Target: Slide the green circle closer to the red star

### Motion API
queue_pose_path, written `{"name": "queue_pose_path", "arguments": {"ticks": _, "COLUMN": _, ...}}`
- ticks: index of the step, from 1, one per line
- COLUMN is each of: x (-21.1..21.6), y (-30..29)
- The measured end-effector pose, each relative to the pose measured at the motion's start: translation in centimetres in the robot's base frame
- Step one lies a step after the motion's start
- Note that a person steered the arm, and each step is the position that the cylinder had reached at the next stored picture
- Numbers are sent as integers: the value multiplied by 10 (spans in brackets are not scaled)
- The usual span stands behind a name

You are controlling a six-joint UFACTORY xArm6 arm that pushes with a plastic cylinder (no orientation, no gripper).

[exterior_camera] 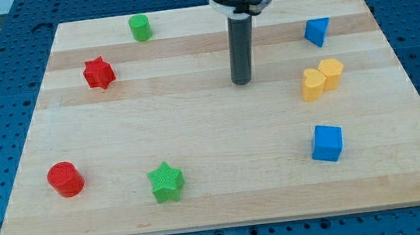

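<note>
Well right of the green circle (140,28) and red star (99,73), my tip (242,81) touches nothing; no fingers

Eight blocks: two red (99,73), two green (140,28), two blue (316,31), seemingly two yellow (314,85).

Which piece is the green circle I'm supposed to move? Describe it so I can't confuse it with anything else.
Look along the wooden board's top edge, toward the view's left. The green circle stands there, up and right of the red star, well left of my tip. It is a round cylinder; the only other green piece, the green star, sits near the bottom edge.
</note>
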State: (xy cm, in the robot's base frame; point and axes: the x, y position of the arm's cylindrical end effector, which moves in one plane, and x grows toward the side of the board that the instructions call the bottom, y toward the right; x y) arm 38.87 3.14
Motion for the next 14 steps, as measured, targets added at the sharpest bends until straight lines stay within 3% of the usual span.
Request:
{"name": "queue_pose_path", "arguments": {"ticks": 2, "x": -45, "y": -65}}
{"name": "queue_pose_path", "arguments": {"ticks": 4, "x": -132, "y": -77}}
{"name": "queue_pose_path", "arguments": {"ticks": 7, "x": -177, "y": -133}}
{"name": "queue_pose_path", "arguments": {"ticks": 10, "x": -156, "y": -186}}
{"name": "queue_pose_path", "arguments": {"ticks": 14, "x": -113, "y": -187}}
